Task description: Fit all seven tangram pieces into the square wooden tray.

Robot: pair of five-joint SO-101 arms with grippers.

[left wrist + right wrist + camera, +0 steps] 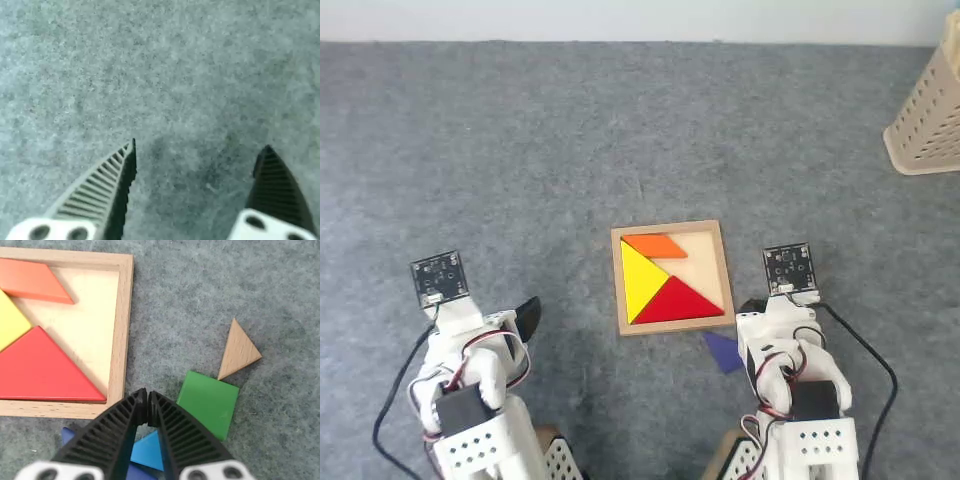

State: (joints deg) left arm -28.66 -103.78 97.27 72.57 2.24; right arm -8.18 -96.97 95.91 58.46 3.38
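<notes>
Wooden square tray (617, 290) sits mid-table on grey carpet (520, 140). Seen from above, three pieces lie in it:
- orange parallelogram (655, 245) along the 12 o'clock rim, towards 11
- yellow triangle (637, 283) against the 9 o'clock rim
- red triangle (681, 303) along the 6 o'clock rim, its apex meeting the yellow piece near the centre

Bare wood shows in the tray from 1 to 3 o'clock.

Outside the tray, a purple piece (723, 351) lies on the carpet at 5 o'clock of it, just off the corner and partly under the right arm. The right wrist view shows three more loose pieces. A green square (209, 402) is near the tray's rim but apart from it. A tan triangle (239, 350) has one corner just beside the middle of an edge of the green square. A light blue piece (149, 451) lies next to the green square, largely covered by the fingers.

Right gripper (147, 396): fingers pressed together at the tips, nothing between them, poised just outside the tray's rim over the blue piece.

Left gripper (200, 146): fingers spread wide, holding nothing, over bare carpet at 8 o'clock of the tray, well apart from it.

Beige perforated basket (928, 110) stands at 2 o'clock, at the table's far edge.
</notes>
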